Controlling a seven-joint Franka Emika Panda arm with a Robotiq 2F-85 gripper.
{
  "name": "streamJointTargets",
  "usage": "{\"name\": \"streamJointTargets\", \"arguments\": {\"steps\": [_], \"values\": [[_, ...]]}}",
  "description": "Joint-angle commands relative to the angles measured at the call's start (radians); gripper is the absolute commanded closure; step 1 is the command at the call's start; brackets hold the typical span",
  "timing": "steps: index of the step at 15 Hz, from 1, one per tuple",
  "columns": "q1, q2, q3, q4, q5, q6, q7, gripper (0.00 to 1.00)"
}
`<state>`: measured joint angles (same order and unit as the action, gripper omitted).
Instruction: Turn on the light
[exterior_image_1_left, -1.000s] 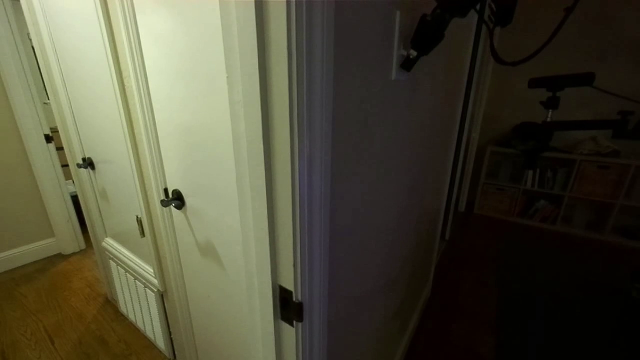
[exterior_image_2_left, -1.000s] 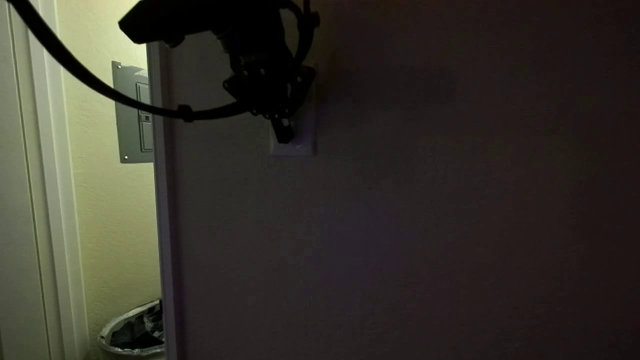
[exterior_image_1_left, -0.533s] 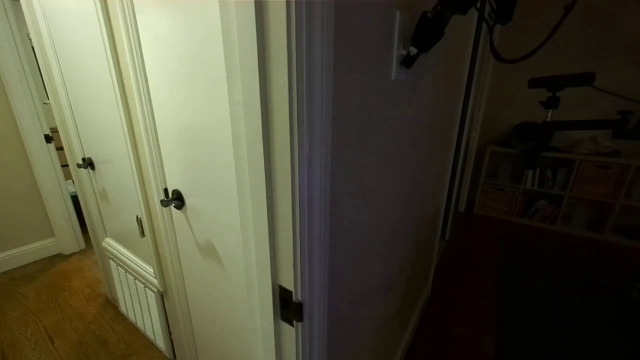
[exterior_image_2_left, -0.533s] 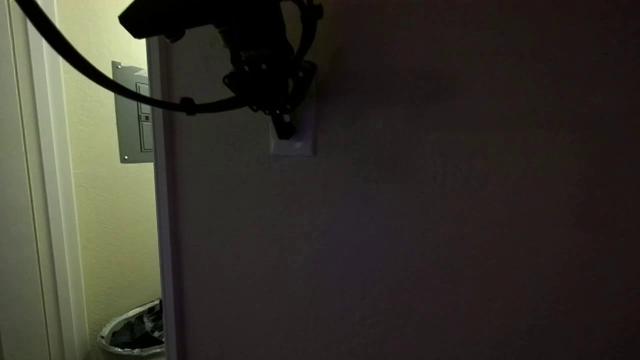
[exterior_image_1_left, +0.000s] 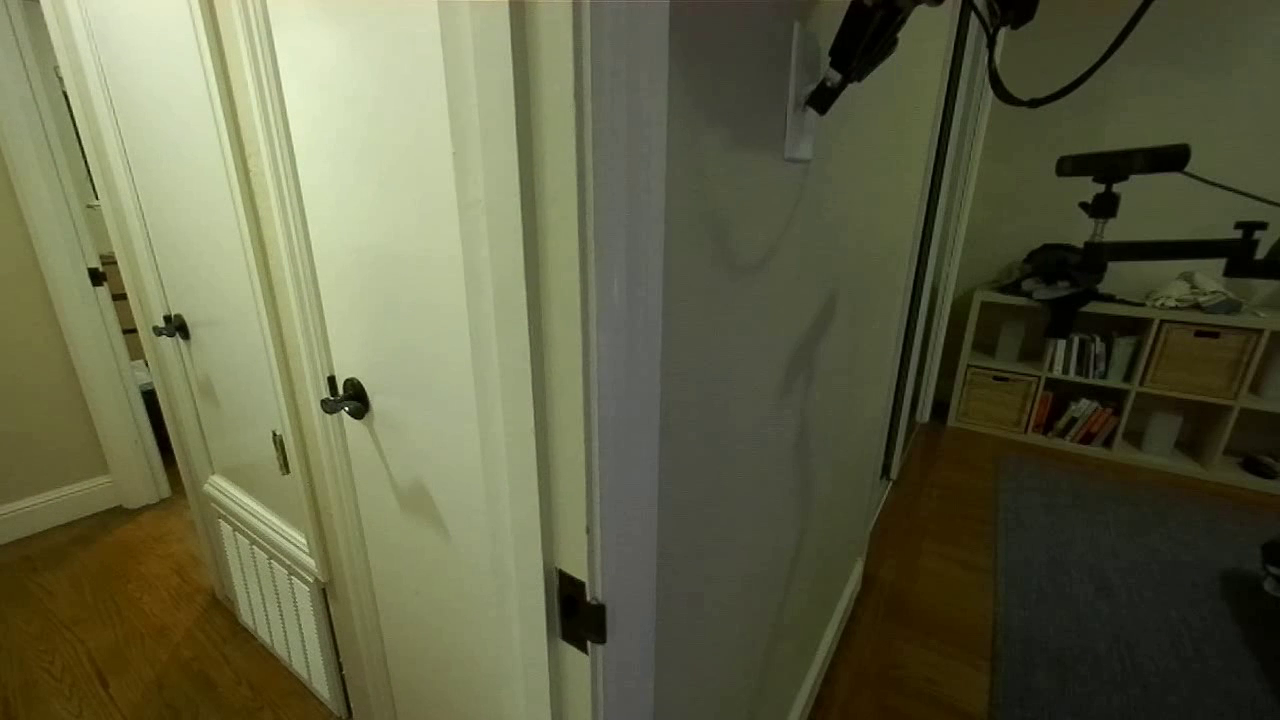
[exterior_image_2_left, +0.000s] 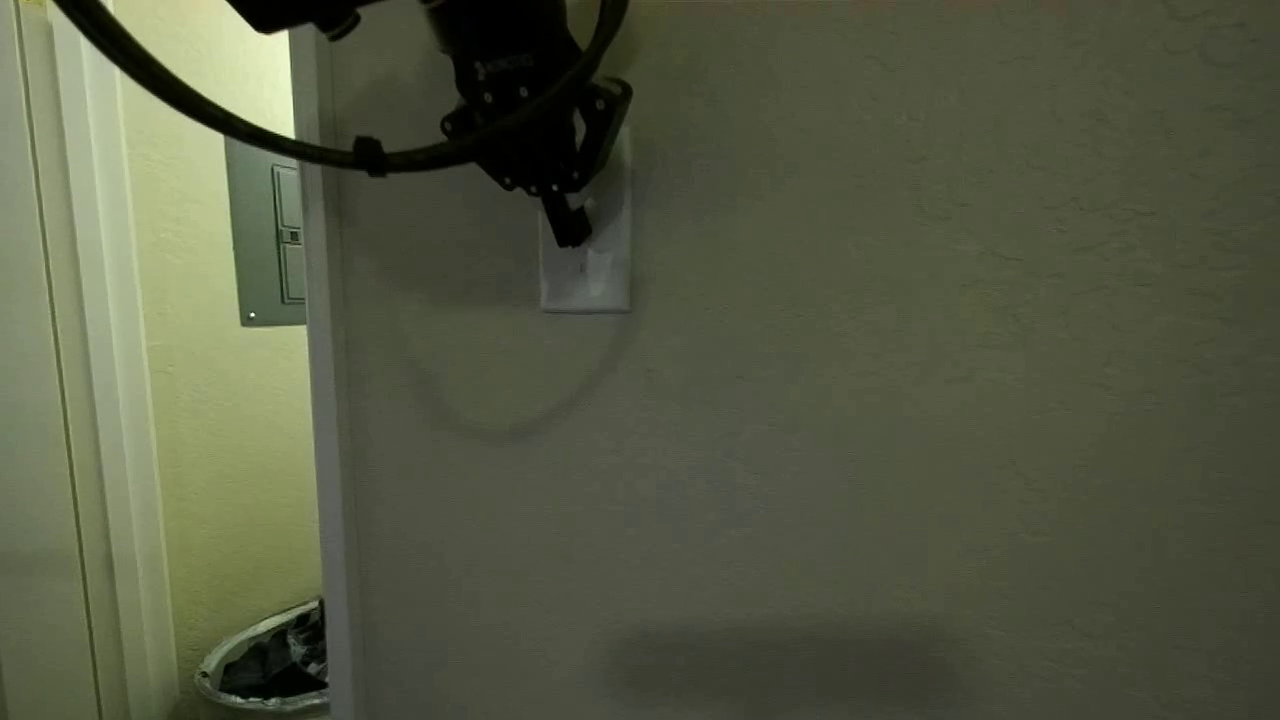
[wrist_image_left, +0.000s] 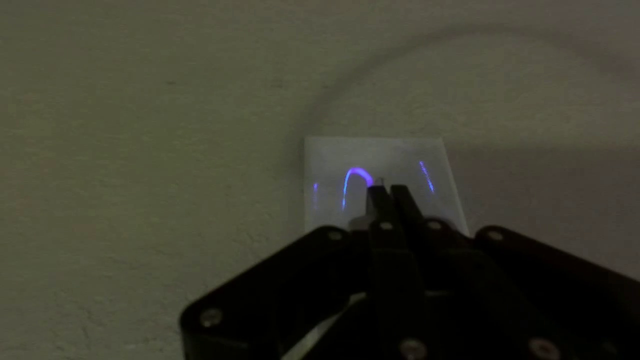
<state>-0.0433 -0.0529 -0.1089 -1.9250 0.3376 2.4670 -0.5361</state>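
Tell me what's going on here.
The robot's shut gripper is up against, or just off, the pale light switch plate on the wall; which of the two is hard to tell. That wall and the cube shelf beyond are lit, so the light, itself out of view, seems to be on.

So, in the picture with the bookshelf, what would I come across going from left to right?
Small dark frame fitting → first dark door handle → second dark door handle → dark metal latch plate → pale wall switch plate → pale bookshelf.
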Motion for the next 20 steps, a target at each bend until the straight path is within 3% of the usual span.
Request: {"name": "streamJointTargets", "arguments": {"steps": [1, 9, 17, 18, 20], "values": [[-0.005, -0.041, 0.001, -0.016, 0.001, -0.030, 0.003, 0.94], [-0.036, -0.036, -0.022, -0.080, -0.024, -0.433, 0.054, 0.94], [-0.046, -0.045, -0.006, -0.083, -0.245, -0.756, 0.156, 0.93], [-0.044, -0.049, -0.002, -0.089, -0.249, -0.776, 0.158, 0.76], [-0.043, -0.058, 0.003, -0.099, -0.242, -0.791, 0.157, 0.64]]}}
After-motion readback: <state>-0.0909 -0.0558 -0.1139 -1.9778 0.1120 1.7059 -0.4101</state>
